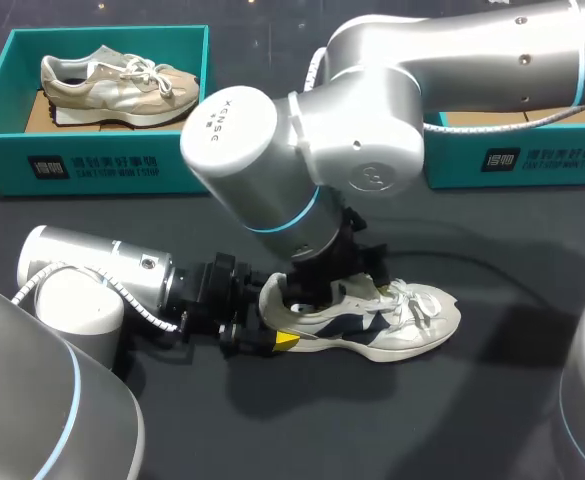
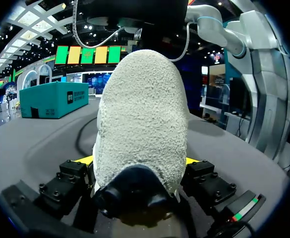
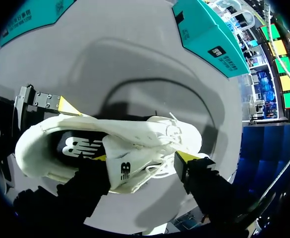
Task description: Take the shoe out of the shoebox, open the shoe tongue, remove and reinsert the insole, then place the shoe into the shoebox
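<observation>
At the 9 o'clock side of the desk, my left tool lies level and pinches the heel of the white and navy shoe, with one yellow tip on each flank. The shoe sits on its sole near mid-desk, outside the nearer shoebox at its 4 o'clock. Its long axis runs 9 to 3 o'clock, with the toe at 3. My right tool comes in from 12 o'clock over the collar, so it is the arm nearer the tongue. It is spread, one finger inside the opening and one outside by the laces, with the tongue between them. I judge the coming pull should go toward the toe. Only the right wrist view shows this straddle and the dark insole. The head view hides both behind the arm, and the left wrist view shows little but heel.
</observation>
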`<state>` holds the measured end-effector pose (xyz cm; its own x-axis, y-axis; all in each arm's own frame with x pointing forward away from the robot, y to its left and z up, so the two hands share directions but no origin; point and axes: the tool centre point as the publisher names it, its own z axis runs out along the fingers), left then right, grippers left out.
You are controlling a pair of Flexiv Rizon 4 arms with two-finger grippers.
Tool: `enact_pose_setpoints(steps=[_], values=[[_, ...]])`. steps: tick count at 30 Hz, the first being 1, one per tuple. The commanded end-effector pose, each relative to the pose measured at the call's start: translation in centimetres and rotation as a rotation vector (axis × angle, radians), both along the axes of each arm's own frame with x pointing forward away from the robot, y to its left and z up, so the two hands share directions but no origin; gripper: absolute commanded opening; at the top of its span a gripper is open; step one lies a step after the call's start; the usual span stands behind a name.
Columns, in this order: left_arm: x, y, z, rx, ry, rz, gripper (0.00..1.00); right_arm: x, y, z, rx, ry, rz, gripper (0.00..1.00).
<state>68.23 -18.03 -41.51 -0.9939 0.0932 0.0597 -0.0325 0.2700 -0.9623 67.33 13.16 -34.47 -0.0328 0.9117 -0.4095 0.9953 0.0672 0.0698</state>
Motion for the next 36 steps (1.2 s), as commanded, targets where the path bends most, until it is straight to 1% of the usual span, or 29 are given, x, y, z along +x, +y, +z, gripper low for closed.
enact_pose_setpoints(steps=[1, 2, 6, 9, 10, 12, 18, 22, 25, 26, 27, 28, 31, 32, 33, 34, 36], values=[[-0.2, 0.3, -0.2, 0.001, -0.001, 0.002, 0.00, -0.7, -0.3, 0.3, 0.021, -0.093, -0.182, 0.58], [-0.2, 0.3, -0.2, 0.001, -0.001, 0.002, 0.00, -0.7, -0.3, 0.4, 0.021, -0.093, -0.184, 0.55], [-0.2, 0.3, -0.2, 0.001, -0.001, 0.002, 0.00, -0.9, -0.3, 0.8, 0.023, -0.094, -0.188, 0.56], [-0.2, 0.3, -0.2, 0.001, -0.001, 0.002, 0.00, -0.9, -0.3, 1.1, 0.027, -0.092, -0.190, 0.53], [-0.2, 0.3, -0.2, 0.001, -0.001, 0.002, 0.00, -0.9, -0.3, 1.2, 0.034, -0.087, -0.193, 0.50], [-0.2, 0.3, -0.2, 0.001, -0.001, 0.002, 0.00, -1.0, -0.3, 1.3, 0.052, -0.080, -0.205, 0.49], [-0.2, 0.3, -0.2, 0.001, -0.001, 0.002, 0.00, -1.2, -0.5, 1.6, 0.091, -0.077, -0.228, 0.38], [-0.2, 0.3, -0.2, 0.001, -0.001, 0.002, 0.00, -1.3, -0.7, 1.8, 0.114, -0.076, -0.235, 0.33], [-0.2, 0.3, -0.2, 0.001, -0.001, 0.002, 0.00, -1.4, -0.8, 1.9, 0.132, -0.076, -0.238, 0.22], [-0.2, 0.3, -0.2, 0.001, -0.001, 0.002, 0.00, -1.4, -0.9, 1.9, 0.142, -0.075, -0.235, 0.15], [-0.2, 0.3, -0.2, 0.001, -0.001, 0.002, 0.00, -1.4, -0.9, 2.0, 0.153, -0.080, -0.228, 0.05], [-0.2, 0.3, -0.2, 0.001, -0.001, 0.002, 0.00, -1.4, -1.0, 2.0, 0.161, -0.078, -0.224, 0.00], [-0.2, 0.3, -0.2, 0.001, -0.001, 0.002, 0.00, -1.4, -1.2, 2.2, 0.217, -0.078, -0.170, 0.00], [-0.2, 0.3, -0.2, 0.001, -0.001, 0.002, 0.00, -1.3, -1.3, 2.2, 0.245, -0.064, -0.146, 0.00], [-0.2, 0.3, -0.2, 0.001, -0.001, 0.002, 0.00, -1.3, -1.5, 2.1, 0.266, -0.060, -0.159, 0.00], [-0.2, 0.3, -0.2, 0.001, -0.001, 0.002, 0.00, -1.5, -1.5, 2.2, 0.255, -0.058, -0.220, 0.00], [-0.2, 0.3, -0.2, 0.001, -0.001, 0.002, 0.00, -1.5, -1.5, 2.2, 0.255, -0.058, -0.220, 0.00]])
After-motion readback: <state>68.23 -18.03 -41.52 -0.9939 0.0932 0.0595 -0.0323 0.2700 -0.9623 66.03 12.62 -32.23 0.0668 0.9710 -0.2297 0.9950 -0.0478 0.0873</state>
